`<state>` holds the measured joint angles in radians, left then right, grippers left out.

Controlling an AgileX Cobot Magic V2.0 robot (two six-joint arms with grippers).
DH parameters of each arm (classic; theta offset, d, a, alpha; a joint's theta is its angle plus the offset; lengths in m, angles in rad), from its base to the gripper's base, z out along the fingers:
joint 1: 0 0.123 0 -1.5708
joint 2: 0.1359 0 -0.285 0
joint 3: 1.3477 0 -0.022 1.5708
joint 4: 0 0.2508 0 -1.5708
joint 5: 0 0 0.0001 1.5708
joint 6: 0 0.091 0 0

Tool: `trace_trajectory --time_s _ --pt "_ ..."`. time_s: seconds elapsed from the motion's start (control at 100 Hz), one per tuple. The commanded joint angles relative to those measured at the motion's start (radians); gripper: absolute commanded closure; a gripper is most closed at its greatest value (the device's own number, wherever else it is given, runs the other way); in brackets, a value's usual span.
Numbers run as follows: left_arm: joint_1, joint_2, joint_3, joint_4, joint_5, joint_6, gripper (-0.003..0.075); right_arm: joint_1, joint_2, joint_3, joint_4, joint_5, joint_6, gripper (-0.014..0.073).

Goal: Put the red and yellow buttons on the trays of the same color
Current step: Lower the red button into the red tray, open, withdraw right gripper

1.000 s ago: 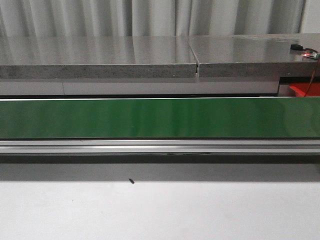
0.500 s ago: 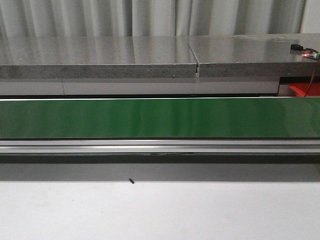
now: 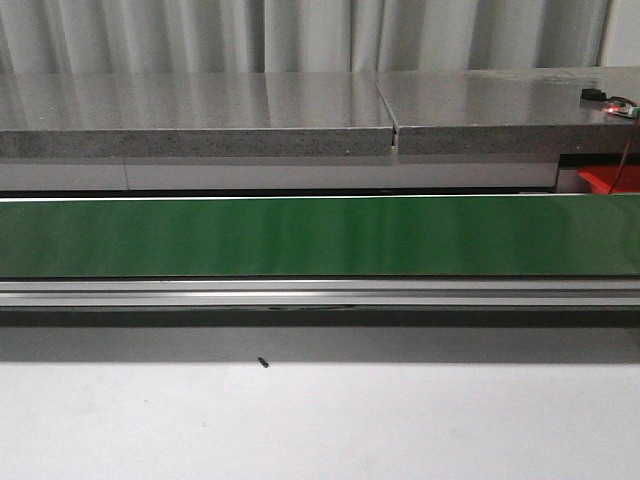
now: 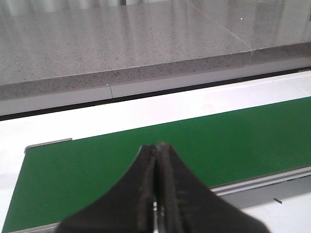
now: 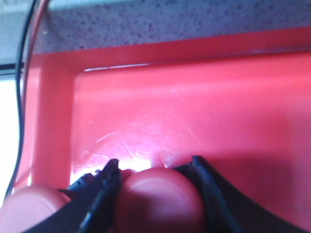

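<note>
Fingers of the right gripper [image 5: 155, 170] clamp a red button [image 5: 158, 199] from both sides, low over the scratched floor of the red tray [image 5: 194, 111]. A second red button [image 5: 34, 208] lies just beside the held one, outside one finger. Black and red wires [image 5: 24, 87] run past the tray's rim, beneath a speckled stone ledge [image 5: 170, 19]. The left gripper [image 4: 156, 160] hangs with its black fingers pressed together and nothing between them, above the green conveyor belt [image 4: 146, 155]. Seen from the front, the belt stretches bare across the frame, a corner of the red tray showing behind its far right end.
</note>
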<state>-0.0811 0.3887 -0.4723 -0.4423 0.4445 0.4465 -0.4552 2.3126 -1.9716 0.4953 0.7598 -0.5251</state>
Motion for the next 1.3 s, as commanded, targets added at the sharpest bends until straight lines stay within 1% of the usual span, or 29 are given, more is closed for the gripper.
trace_trajectory --time_s 0.0,0.04,0.09,0.1,0.11,0.15,0.16,0.17,0.18,0.2,0.22,0.23,0.24,0.31,0.48,0.65,0.8,0.89,1.01,1.14,1.24,1.29 --pt "-0.003 0.008 -0.028 -0.024 -0.068 -0.003 0.0741 -0.004 -0.064 -0.033 0.025 -0.033 -0.001 0.0394" --pt "-0.003 0.008 -0.028 -0.024 -0.068 -0.003 0.0741 -0.004 -0.064 -0.033 0.025 -0.034 -0.001 0.0380" --pt "-0.003 0.008 -0.028 -0.024 -0.068 -0.003 0.0741 -0.004 -0.064 -0.042 0.025 -0.031 -0.001 0.0337" --pt "-0.003 0.008 -0.028 -0.024 -0.068 -0.003 0.0741 -0.004 -0.064 -0.043 0.025 -0.031 -0.001 0.0310" --pt "-0.003 0.008 -0.028 -0.024 -0.068 -0.003 0.0741 -0.004 -0.064 -0.044 0.025 -0.031 -0.001 0.0310" --pt "-0.003 0.008 -0.028 -0.024 -0.068 -0.003 0.0741 -0.004 -0.064 -0.051 0.025 -0.031 -0.001 0.0236" --pt "-0.003 0.008 -0.028 -0.024 -0.068 -0.003 0.0741 -0.004 -0.064 -0.053 0.025 -0.031 -0.001 0.0236" --pt "-0.003 0.008 -0.028 -0.024 -0.068 -0.003 0.0741 -0.004 -0.064 -0.055 0.025 -0.031 -0.001 0.0202" --pt "-0.003 0.008 -0.028 -0.024 -0.068 -0.003 0.0741 -0.004 -0.064 -0.057 0.025 -0.031 -0.001 0.0202" --pt "-0.003 0.008 -0.028 -0.024 -0.068 -0.003 0.0741 -0.004 -0.064 -0.063 0.025 -0.027 -0.001 0.0158" --pt "-0.003 0.008 -0.028 -0.024 -0.068 -0.003 0.0741 -0.004 -0.064 -0.069 0.025 -0.023 -0.001 0.0129" --pt "-0.003 0.008 -0.028 -0.024 -0.068 -0.003 0.0741 -0.004 -0.064 -0.074 0.025 -0.020 -0.001 0.0129" --pt "-0.003 0.008 -0.028 -0.024 -0.068 -0.003 0.0741 -0.004 -0.064 -0.076 0.025 -0.019 -0.001 0.0102" --pt "-0.003 0.008 -0.028 -0.024 -0.068 -0.003 0.0741 -0.004 -0.064 -0.100 0.025 -0.004 -0.001 0.0053" --pt "-0.003 0.008 -0.028 -0.024 -0.068 -0.003 0.0741 -0.004 -0.064 -0.179 0.025 0.063 -0.001 0.0051" --pt "-0.003 0.008 -0.028 -0.024 -0.068 -0.003 0.0741 -0.004 -0.068 -0.282 0.025 0.172 0.003 0.0051" --pt "-0.003 0.008 -0.028 -0.024 -0.068 -0.003 0.0741 0.021 -0.115 -0.303 0.036 0.222 0.004 0.0051" --pt "-0.003 0.008 -0.028 -0.024 -0.068 -0.003 0.0741 0.053 -0.155 -0.303 0.037 0.231 -0.001 0.0051" --pt "-0.003 0.008 -0.028 -0.024 -0.068 -0.003 0.0741 0.108 -0.202 -0.303 0.073 0.227 -0.001 0.0051" --pt "-0.003 0.008 -0.028 -0.024 -0.068 -0.003 0.0741 0.188 -0.246 -0.302 0.078 0.238 0.002 0.0055" --pt "-0.003 0.008 -0.028 -0.024 -0.068 -0.003 0.0741 0.253 -0.278 -0.302 0.060 0.258 0.024 0.0055" --pt "-0.003 0.008 -0.028 -0.024 -0.068 -0.003 0.0741 0.288 -0.294 -0.302 0.020 0.262 0.041 0.0055"
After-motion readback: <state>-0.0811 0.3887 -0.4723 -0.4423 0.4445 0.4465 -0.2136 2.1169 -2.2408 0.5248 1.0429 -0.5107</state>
